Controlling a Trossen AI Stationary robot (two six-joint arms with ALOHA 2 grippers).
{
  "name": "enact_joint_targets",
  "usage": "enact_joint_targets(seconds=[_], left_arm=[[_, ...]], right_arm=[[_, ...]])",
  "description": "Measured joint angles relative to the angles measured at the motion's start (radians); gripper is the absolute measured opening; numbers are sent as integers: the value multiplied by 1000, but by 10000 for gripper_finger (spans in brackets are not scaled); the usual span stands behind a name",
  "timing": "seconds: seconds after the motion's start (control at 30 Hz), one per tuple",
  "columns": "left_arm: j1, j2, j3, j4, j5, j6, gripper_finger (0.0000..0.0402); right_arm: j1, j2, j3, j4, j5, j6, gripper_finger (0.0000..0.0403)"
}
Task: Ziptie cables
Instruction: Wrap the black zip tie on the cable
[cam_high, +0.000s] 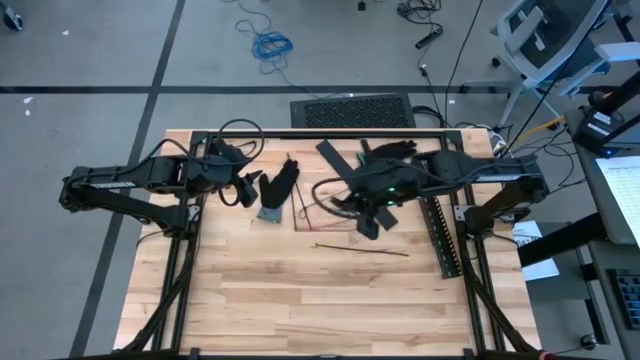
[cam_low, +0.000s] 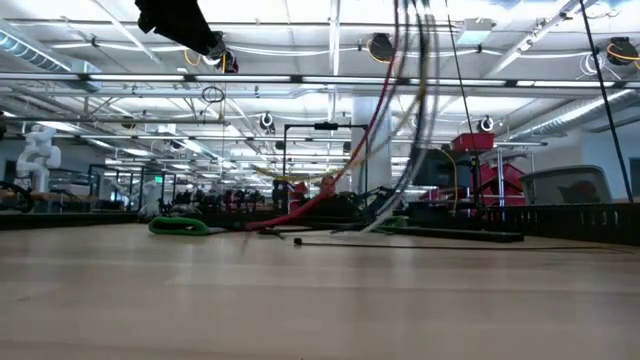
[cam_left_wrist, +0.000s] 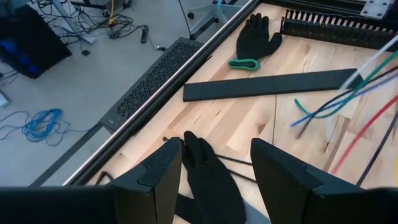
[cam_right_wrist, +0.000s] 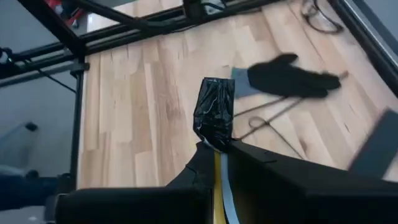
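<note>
R claw (cam_right_wrist: 216, 155) mid-frame in high view, clamped tight on the cables' (cam_left_wrist: 348, 102) taped end so I judge they hang for tying; L claw (cam_left_wrist: 214, 165) frame-left, half open, empty over a black glove (cam_left_wrist: 208, 180) on desk (cam_high: 300, 300).

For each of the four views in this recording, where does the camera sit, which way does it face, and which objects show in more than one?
High view: overhead, straight down on the wooden table; both dark arms show.
Low view: table height, level toward the room; the multicoloured cables hang in front.
Left wrist view: over the open left gripper, above a black glove with a grey cuff.
Right wrist view: over the shut right gripper, pinching the cables' black-taped end.
Shared: that glove shows in the high and both wrist views.
</note>
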Motion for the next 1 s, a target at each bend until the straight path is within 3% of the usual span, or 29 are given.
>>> enact_joint_targets(seconds=[0.2, 0.33, 0.5, 0.77, 0.9, 1.0], left_arm=[[0, 21, 0, 71, 18, 66, 190], [0, 81, 1, 117, 65, 194, 190], [18, 187, 0, 115, 69, 262, 190], [99, 421, 0, 255, 409, 348, 190], [182, 575, 0, 335, 653, 383, 190], [235, 693, 11, 379, 711, 364, 190]], right_arm=[[40, -93, 1, -245, 72, 151, 16], [58, -125, 0, -446, 169, 244, 16], [63, -101, 1, -260, 161, 231, 16], [66, -92, 0, -447, 197, 275, 13], [77, -122, 0, -450, 207, 300, 13], [96, -122, 0, -449, 229, 314, 13]])
